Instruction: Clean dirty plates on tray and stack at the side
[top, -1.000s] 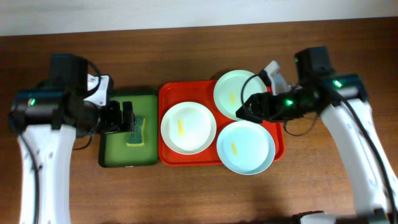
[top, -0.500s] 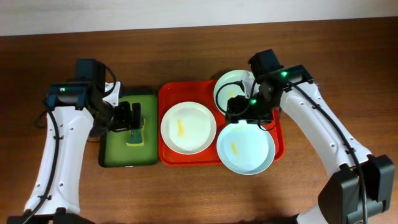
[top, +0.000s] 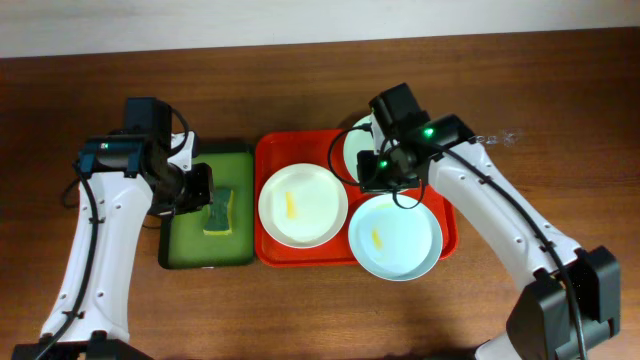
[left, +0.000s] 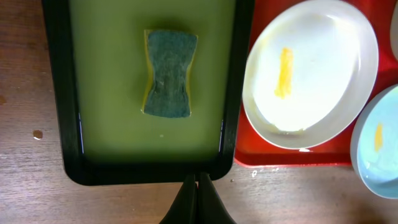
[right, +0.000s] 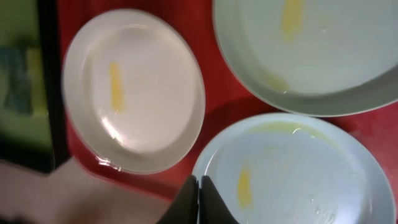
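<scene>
Three round shallow plates (top: 303, 206), one white and two pale mint-blue, each yellow-smeared at the centre, lie in the large red rectangular plastic tray (top: 268, 150). The right gripper (right: 199, 185) hangs above them, jaws pressed together on nothing. The left gripper (left: 198, 183), jaws likewise closed and empty, hangs over the small dark green tray (left: 59, 93), clear of the green-topped yellow sponge (left: 168, 73) lying in it.

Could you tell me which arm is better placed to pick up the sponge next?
Left. The left gripper hangs over the green tray, right beside the sponge, while the right gripper is over the red tray, farther away.
</scene>
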